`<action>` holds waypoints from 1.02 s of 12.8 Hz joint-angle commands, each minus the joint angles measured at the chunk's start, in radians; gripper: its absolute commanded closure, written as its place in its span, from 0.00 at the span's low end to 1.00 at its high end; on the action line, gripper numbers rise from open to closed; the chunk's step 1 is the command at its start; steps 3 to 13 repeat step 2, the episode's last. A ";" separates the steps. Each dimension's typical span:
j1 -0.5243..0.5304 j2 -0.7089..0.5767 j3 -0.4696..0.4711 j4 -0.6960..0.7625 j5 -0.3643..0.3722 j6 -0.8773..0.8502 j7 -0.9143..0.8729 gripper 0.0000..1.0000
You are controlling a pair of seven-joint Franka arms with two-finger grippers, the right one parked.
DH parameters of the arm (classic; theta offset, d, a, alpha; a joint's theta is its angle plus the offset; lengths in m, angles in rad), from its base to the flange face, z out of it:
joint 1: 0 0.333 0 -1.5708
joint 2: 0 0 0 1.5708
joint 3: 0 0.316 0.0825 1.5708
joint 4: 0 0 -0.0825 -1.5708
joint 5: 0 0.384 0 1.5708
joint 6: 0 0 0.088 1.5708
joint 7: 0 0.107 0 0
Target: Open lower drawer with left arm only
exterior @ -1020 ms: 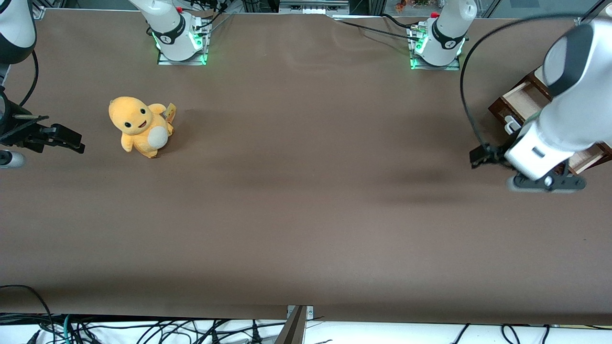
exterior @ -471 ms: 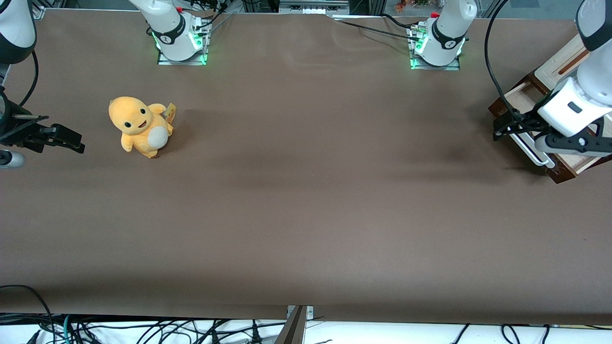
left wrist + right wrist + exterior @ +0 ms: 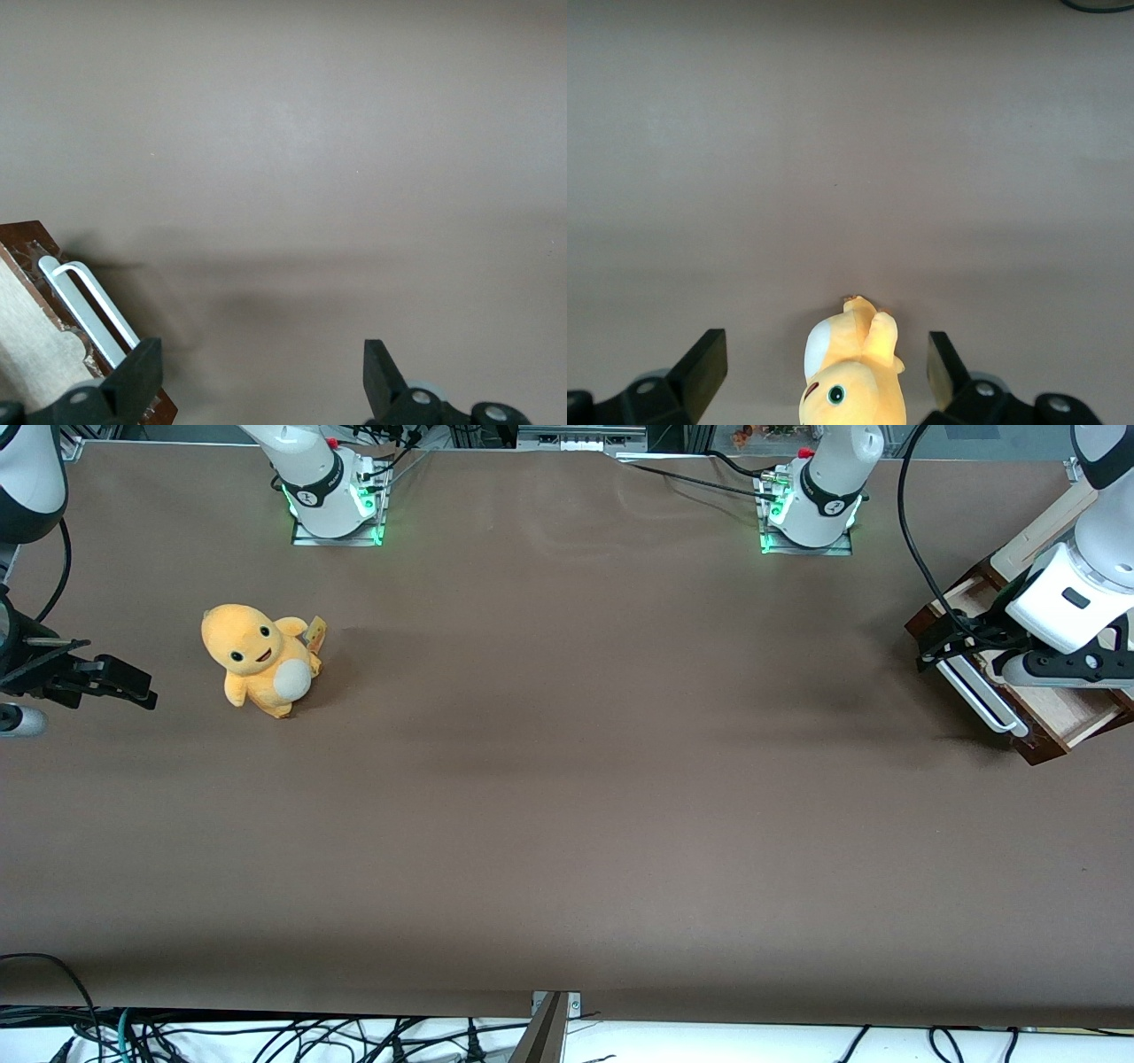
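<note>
End effector [image 3: 939,646] apparently higher, above lower drawer [image 3: 1054,713]

The left arm [image 3: 1076,589] is a thick white jointed body with rounded shells and a dark grey panel at its upper joint. A black cable [image 3: 912,558] loops from high on the arm down to the wrist, where it bunches into a black knot. Above the lower drawer [image 3: 1054,722], the wrist ends in a white block with a small dark slot, sitting on a grey flange with a pale round screw head. The tool [image 3: 257,390] is black — 2 blocky fingers [image 3: 137,376] with flat inner faces, set wide apart, each mounted on a rounded dark base carrying a pale grey screw.
</note>
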 commanded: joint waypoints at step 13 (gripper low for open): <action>0.005 -0.025 -0.001 -0.027 -0.031 -0.005 -0.008 0.00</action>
